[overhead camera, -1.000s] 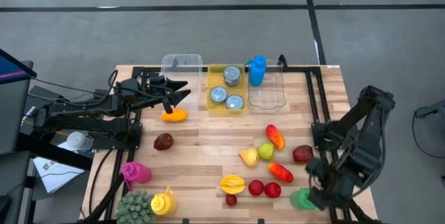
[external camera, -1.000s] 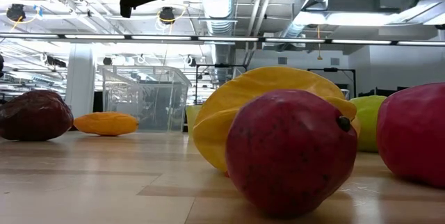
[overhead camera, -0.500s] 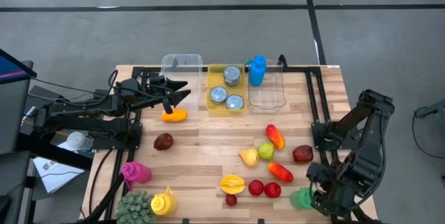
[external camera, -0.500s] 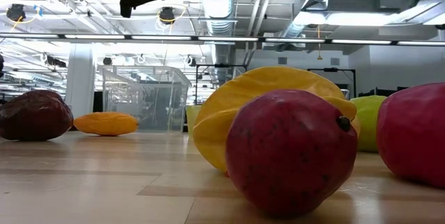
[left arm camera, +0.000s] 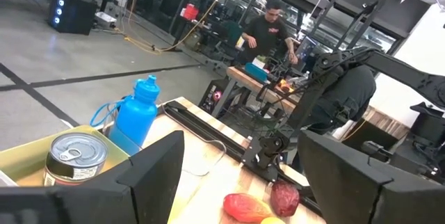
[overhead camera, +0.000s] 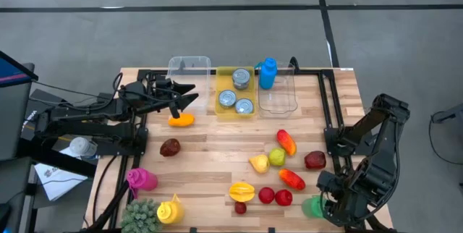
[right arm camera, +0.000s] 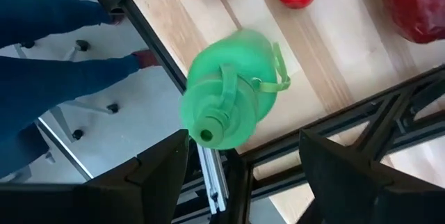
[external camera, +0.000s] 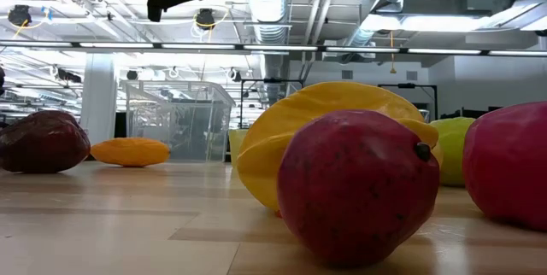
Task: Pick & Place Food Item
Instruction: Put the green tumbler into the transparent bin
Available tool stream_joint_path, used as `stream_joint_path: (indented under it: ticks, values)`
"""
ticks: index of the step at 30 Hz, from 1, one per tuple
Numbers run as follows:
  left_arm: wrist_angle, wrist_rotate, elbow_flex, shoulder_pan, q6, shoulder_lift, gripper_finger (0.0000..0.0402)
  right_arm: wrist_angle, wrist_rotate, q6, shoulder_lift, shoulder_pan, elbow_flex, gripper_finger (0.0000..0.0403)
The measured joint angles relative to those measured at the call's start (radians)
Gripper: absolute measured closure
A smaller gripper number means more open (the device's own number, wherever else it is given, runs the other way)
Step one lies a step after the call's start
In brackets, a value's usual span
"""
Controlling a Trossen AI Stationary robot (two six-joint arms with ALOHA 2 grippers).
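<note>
The right gripper (right arm camera: 240, 165), fingers spread apart and holding nothing, hangs directly above the round green plastic bottle with a loop cap (right arm camera: 229, 99), which stands at the wooden table's (overhead camera: 210, 157) near right corner. Just beside that bottle lie two small red fruits (overhead camera: 275, 197). The left gripper (overhead camera: 184, 95), fingers also apart, waits over an orange mango-shaped fruit (overhead camera: 181, 120), well away from the bottle. The tin can (left arm camera: 76, 156) bears a label, probably printed, too blurred to read.

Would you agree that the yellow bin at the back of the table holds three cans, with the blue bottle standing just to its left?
Nearly: the yellow bin does hold three cans, but the high view shows the blue bottle standing just to its right.
</note>
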Motion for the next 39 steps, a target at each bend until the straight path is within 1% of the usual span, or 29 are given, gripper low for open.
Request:
stream_joint_path:
  ticks: [4, 10, 13, 16, 22, 28, 32, 36, 39]
  values:
    - [-0.002, 0.0, 0.0, 0.0, 0.0, 0.0, 0.0128, 0.008, 0.031, -0.002, 0.0, 0.0, 0.0, 0.0137]
    - [-0.004, 0.0, 0.0, 0.0, 0.0, 0.0, 0.0128, 0.007, 0.039, -0.002, -0.001, 0.006, -0.01, 0.0137]
    - [-0.017, 0.0, 0.0, 0.0, 0.0, 0.0, 0.0128, 0.07, 0.039, -0.001, 0.0, 0.016, -0.057, 0.0137]
    - [-0.027, 0.001, 0.0, 0.0, -0.001, 0.0, 0.0128, 0.124, 0.016, 0.005, 0.001, 0.027, -0.091, 0.0137]
    - [-0.026, -0.022, 0.0, 0.0, -0.004, 0.0, 0.0128, 0.073, 0.013, 0.006, -0.001, 0.019, -0.097, 0.0143]
    - [-0.025, -0.023, 0.0, 0.0, -0.007, 0.0, 0.0128, 0.063, 0.024, -0.011, -0.001, 0.021, -0.097, 0.0181]
    - [-0.026, -0.026, 0.0, 0.0, -0.007, 0.0, 0.0128, 0.057, 0.046, -0.026, -0.001, 0.021, -0.096, 0.0194]
    - [-0.037, -0.027, 0.0, 0.0, -0.007, 0.0, 0.0128, 0.058, 0.067, -0.029, -0.001, 0.021, -0.096, 0.0192]
    - [-0.043, -0.027, 0.0, 0.0, -0.008, 0.0, 0.0128, 0.065, 0.069, -0.029, -0.001, 0.021, -0.096, 0.018]
